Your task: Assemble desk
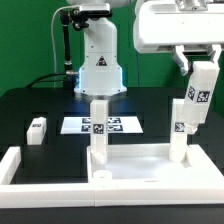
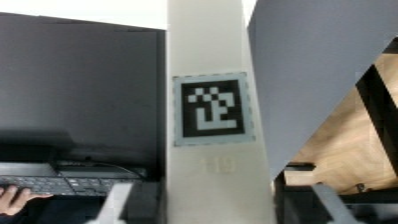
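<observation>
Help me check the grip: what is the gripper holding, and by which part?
The gripper holds a leg by its upper end.

Exterior frontal, wide; wrist close-up; both show leg (image 1: 183, 130).

Counter (image 1: 40, 105): black, faint blue sheen in front of the robot base.
Tabletop panel (image 1: 140, 168), 6 o'clock: white plastic, smooth, faint sheen along the rim.
Upright leg block (image 1: 99, 140), centre: same white plastic, matt.
Held leg block (image 1: 198, 100), 3 o'clock: white plastic, smooth. Its tag (image 2: 212, 110) looks printed, flat black on white, matt.
Loose leg block (image 1: 37, 130), 9 o'clock: white plastic.
Marker board (image 1: 125, 126): flat white, matt, printed.
Robot base (image 1: 98, 65), 12 o'clock: glossy white shell.
Hand (image 1: 201, 70): smooth white casing.
</observation>
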You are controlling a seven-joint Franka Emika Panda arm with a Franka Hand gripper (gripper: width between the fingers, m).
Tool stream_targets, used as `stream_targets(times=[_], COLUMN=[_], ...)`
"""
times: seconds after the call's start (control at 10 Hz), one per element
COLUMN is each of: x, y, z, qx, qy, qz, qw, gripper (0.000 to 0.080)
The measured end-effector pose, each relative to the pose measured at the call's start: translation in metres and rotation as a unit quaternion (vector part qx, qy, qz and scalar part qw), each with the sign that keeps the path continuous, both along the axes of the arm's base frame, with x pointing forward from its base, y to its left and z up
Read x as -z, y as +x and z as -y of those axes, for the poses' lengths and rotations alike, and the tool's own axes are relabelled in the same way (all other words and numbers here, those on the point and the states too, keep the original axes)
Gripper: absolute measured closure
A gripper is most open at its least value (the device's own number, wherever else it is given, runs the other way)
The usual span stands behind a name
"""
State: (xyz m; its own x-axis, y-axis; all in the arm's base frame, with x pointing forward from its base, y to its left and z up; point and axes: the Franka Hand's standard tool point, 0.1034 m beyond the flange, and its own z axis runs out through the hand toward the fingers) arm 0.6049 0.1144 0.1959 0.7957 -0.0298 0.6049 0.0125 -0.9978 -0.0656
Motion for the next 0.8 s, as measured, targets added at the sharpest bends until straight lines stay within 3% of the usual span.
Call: stream_targets(times=[0.1,0.2,0.7,0.8], x=[0.005,0.009,0.011,0.014], y=[-0.009,-0.014,-0.013,-0.015], z=[-0.012,-0.028,-0.026,-0.026], qx=[0.046,0.12,0.127,0.144], qy=[0.039,0.097,0.098,0.11], qz=[-0.003,-0.006,-0.004,-0.021], qw=[0.998,0.988,0.987,0.983], gripper=[0.0512,0.0512,0.0512,0.0512])
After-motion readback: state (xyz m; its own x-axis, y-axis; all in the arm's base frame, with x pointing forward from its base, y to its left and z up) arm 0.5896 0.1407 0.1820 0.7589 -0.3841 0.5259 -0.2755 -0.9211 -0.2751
